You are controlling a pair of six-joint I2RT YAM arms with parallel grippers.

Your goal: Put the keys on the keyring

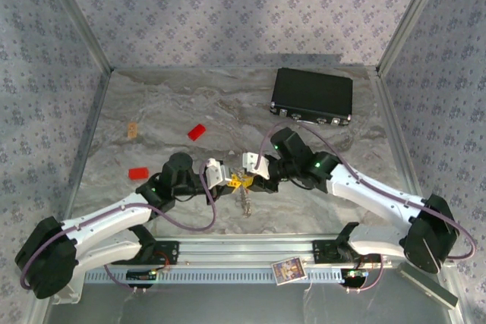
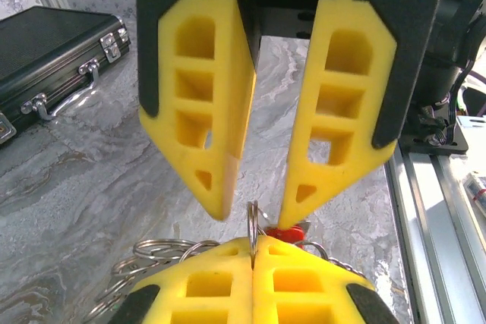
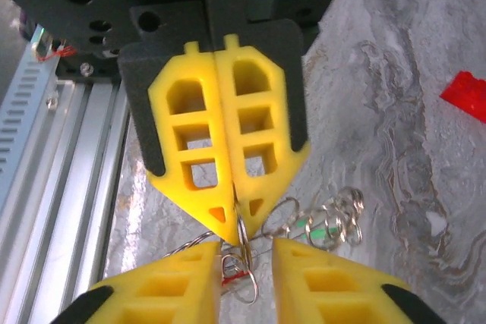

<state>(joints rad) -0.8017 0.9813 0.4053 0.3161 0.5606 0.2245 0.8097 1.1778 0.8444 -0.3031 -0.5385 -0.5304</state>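
Keyring: We see the thin silvery metal keyring [image 2: 253, 223] standing on its edge, right between the two pincers. More silvery loops and a short beaded chain [image 3: 339, 212] are bunched just beside it.
Keys: The tiny key with the red plastic head [image 2: 293, 234] sits just behind the ring. The tiny key with the green plastic head [image 3: 317, 227] lies in among the loops. We cannot tell if either key is on the ring yet.
Step now: We think the right pincer is about to take hold of something near the ring, maybe the red key.
How to do it well: We should keep the ring squeezed so it does not spin. We should bring the other pincer in slowly and close on just one thing, not the chain too. The ring is thin and could slip out.
Left pincer: The left gripper [image 2: 253, 257] has its yellow fingers pressed tight together. The ring's edge is pinched between the tips.
Right pincer: The right gripper [image 3: 247, 267] has its yellow fingers apart, one on each side of the ring. It holds nothing.
Around: On the grey marbled table [image 1: 152, 127] we see a black rectangular case with silver latches [image 1: 313, 96] and a small red rectangular block [image 1: 197, 132], both well apart from the ring.
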